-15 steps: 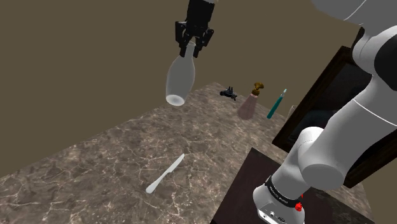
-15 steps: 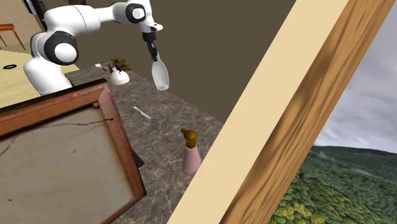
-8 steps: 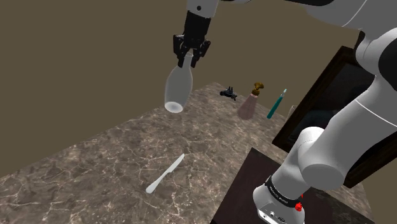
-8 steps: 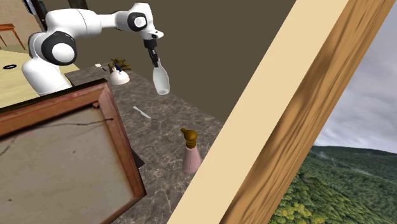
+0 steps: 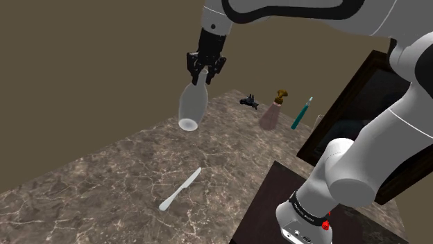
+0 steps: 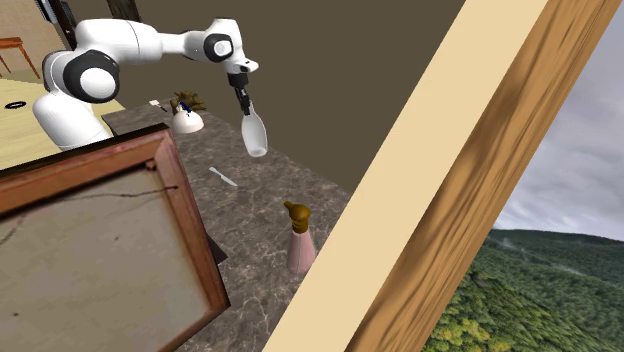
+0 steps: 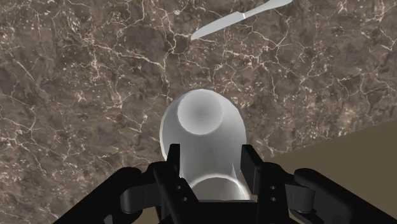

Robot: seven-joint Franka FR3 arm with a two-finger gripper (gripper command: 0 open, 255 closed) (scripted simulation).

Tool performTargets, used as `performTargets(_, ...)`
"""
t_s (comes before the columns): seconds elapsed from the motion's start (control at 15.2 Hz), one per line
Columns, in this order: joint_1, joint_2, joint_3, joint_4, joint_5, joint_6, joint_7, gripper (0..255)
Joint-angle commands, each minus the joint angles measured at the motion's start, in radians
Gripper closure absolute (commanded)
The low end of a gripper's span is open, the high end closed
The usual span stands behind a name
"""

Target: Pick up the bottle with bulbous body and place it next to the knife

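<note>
Closest to us in the shoulder view is the dark stand (image 5: 262,208) with the white arm (image 5: 361,159) coming off it. Just beside the stand, the pale knife (image 5: 180,188) lies flat on the brown marbled surface (image 5: 104,180), and we're using that knife as our reference for everything else.

Past the knife from the stand, and well up in the air, hangs the bottle (image 5: 192,104). It's a plain pale grey one with a rounded body, base pointing down and tilted a bit. It touches neither the surface nor the knife, and it's well apart from the knife. The black pincer (image 5: 203,69) has it clamped by the neck, both fingers pressed against the sides. From the wrist view we look straight down along the bottle (image 7: 203,137) between the fingers (image 7: 173,159), with the knife (image 7: 242,18) on the surface beyond the bottle's base.

Farther from the knife, toward the back edge of the surface, sit a pinkish bottle with a gold top (image 5: 270,116), a slim teal thing (image 5: 301,114) and a small black object (image 5: 250,102) we can't really identify. Behind it all is a plain olive-brown wall (image 5: 83,62).
</note>
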Motion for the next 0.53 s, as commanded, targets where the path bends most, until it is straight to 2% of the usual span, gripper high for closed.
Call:
performTargets(0.0,0.000,0.000,0.000,-0.029,0.000,0.030,0.001,255)
performTargets(0.46,0.000,0.006,0.000,-0.117,-0.001,0.124,0.004,255)
